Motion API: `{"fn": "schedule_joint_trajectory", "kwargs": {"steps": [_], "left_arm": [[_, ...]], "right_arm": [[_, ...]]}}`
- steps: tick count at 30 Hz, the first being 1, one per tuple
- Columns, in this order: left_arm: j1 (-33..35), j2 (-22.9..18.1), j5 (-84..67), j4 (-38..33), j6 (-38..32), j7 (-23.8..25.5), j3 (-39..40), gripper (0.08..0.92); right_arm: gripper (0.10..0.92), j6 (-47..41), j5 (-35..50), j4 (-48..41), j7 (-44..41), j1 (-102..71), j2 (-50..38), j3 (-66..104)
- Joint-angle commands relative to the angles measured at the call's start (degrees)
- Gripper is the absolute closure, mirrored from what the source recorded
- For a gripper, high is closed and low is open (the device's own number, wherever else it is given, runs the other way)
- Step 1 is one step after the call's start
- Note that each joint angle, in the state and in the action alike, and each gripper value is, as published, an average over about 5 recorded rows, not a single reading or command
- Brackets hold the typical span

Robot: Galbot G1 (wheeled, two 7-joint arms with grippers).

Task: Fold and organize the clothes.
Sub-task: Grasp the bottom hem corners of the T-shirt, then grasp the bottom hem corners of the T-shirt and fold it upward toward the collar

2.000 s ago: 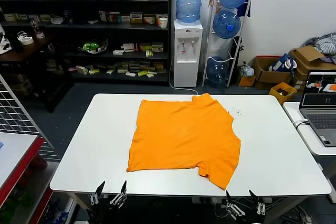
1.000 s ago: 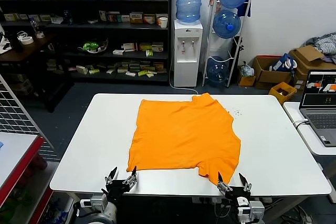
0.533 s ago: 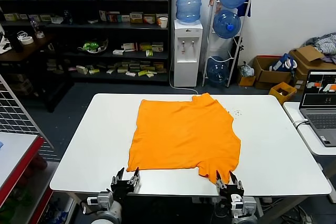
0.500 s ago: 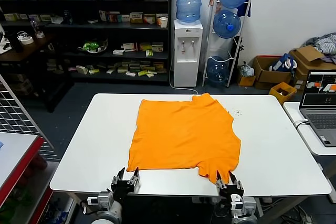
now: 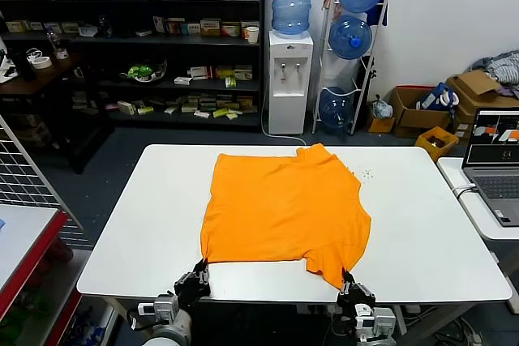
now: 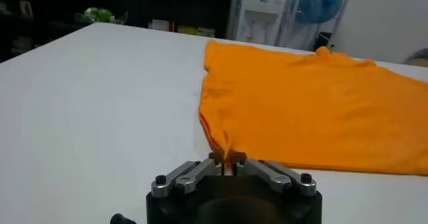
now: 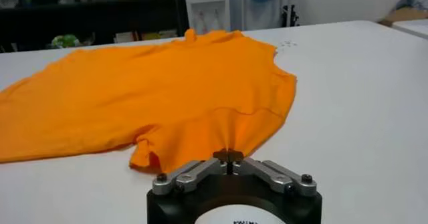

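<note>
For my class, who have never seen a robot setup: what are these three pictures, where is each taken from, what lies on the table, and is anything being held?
This is a two-armed robot. One picture looks down from its head; the other two come from cameras on its wrists. An orange T-shirt lies spread, plain side up, on a white table. At the near edge, the left gripper is shut on the shirt's near left corner, and the right gripper is shut on the lower sleeve tip. Each wrist picture shows a pinch of orange cloth between its own fingertips.
</note>
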Motion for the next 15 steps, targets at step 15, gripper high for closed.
{"fn": "schedule_joint_trajectory", "kwargs": {"steps": [15], "left_arm": [[15.27, 4.68, -0.79, -16.07, -1.04, -3.83, 1.18, 0.909]], "right_arm": [[0.901, 3.09, 1.85, 15.15, 1.08, -18.16, -3.19, 1.71]]}}
